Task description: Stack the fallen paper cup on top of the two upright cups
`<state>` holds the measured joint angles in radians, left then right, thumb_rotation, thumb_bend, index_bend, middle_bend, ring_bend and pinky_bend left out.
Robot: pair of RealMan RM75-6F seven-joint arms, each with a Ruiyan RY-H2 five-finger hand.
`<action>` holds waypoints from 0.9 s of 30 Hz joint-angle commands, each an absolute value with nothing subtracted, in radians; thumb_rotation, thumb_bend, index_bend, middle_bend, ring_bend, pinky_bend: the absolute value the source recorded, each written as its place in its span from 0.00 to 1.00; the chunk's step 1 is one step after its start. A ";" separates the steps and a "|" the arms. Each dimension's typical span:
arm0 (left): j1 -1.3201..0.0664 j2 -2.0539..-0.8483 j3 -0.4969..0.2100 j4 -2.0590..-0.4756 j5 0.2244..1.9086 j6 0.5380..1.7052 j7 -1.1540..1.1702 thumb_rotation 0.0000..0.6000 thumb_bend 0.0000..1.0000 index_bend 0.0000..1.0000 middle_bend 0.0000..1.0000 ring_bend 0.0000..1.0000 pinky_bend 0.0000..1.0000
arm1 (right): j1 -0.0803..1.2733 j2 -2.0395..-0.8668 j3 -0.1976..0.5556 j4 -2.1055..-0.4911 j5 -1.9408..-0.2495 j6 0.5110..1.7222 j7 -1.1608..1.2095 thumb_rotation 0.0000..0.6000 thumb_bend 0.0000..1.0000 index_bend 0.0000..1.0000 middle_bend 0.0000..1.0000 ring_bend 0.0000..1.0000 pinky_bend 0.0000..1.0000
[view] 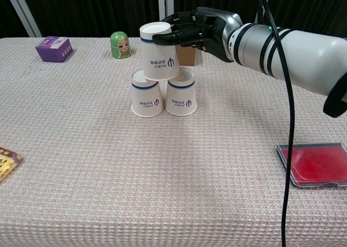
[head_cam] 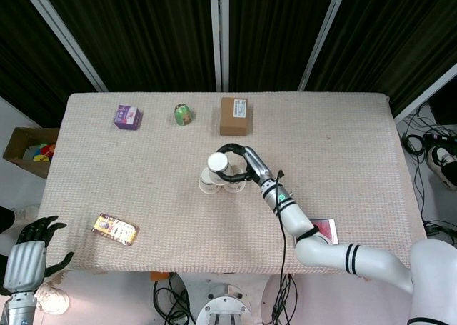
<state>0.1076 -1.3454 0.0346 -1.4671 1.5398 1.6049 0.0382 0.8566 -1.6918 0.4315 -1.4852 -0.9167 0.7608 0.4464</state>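
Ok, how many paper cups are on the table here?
3. Two base cups side by side mid-table, left and right; a third on top of them, right hand around it. None looks hidden.

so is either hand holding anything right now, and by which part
The right hand grips the top cup near its upper rim, the cup sitting on the two lower cups. The left hand holds nothing.
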 commanded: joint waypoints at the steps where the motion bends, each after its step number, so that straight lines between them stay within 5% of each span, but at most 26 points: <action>1: 0.108 -1.347 0.033 -1.466 1.539 1.606 0.039 1.00 0.19 0.30 0.19 0.14 0.17 | 0.855 -1.694 0.429 -1.481 -0.920 0.758 0.443 1.00 0.26 0.40 0.32 0.08 0.00; 17: 0.106 -1.344 0.033 -1.468 1.534 1.595 0.038 1.00 0.19 0.30 0.19 0.14 0.17 | 0.843 -1.690 0.431 -1.472 -0.967 0.731 0.468 1.00 0.22 0.28 0.24 0.02 0.00; 27: 0.101 -1.338 0.028 -1.466 1.535 1.592 0.035 1.00 0.19 0.30 0.19 0.14 0.17 | 0.736 -1.546 0.427 -1.646 -1.093 0.828 0.491 1.00 0.18 0.10 0.10 0.00 0.00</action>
<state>0.1011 -1.3382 0.0286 -1.4660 1.5349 1.5916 0.0345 0.7818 -1.5975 0.4293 -1.5905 -1.0391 0.7719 0.4846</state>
